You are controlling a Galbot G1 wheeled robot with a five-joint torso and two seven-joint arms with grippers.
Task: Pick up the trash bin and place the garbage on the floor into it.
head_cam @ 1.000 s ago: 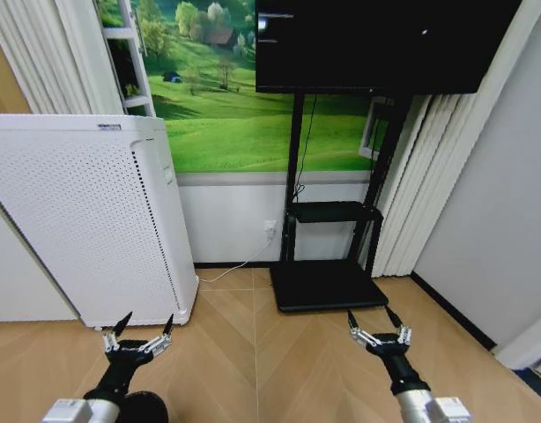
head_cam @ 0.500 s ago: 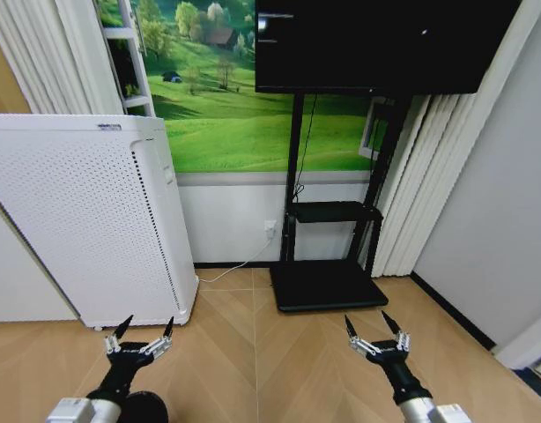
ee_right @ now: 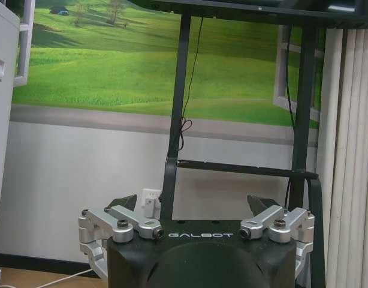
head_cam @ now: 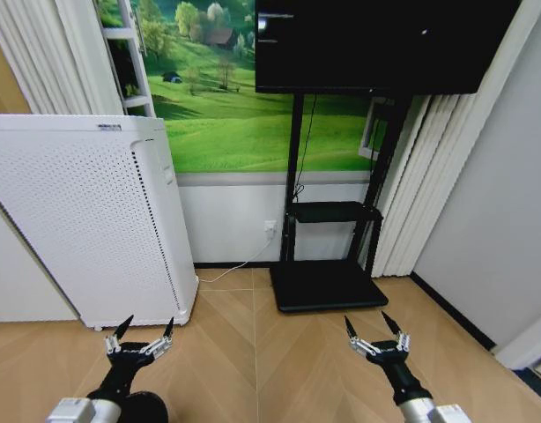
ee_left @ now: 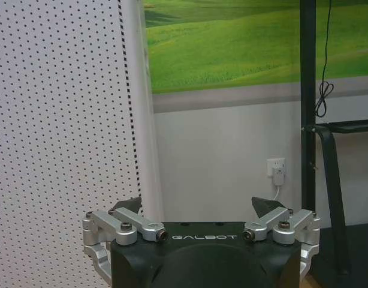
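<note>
My left hand (head_cam: 144, 335) hangs low over the wooden floor (head_cam: 279, 352), just in front of the white perforated appliance (head_cam: 85, 229); its fingers are spread wide and hold nothing; in the left wrist view that hand (ee_left: 199, 210) faces the appliance's dotted side (ee_left: 58, 138) and a wall socket (ee_left: 276, 172). My right hand (head_cam: 373, 330) is held at about the same height on the other side, fingers likewise wide apart and empty, near the black base of the screen stand (head_cam: 328, 284); from the right wrist view it (ee_right: 193, 207) points at the stand's uprights (ee_right: 179, 108) and the green meadow mural (ee_right: 112, 66). A round dark shape (head_cam: 143, 408) sits at the lower edge beside my left arm; I cannot tell whether it is the trash bin.
</note>
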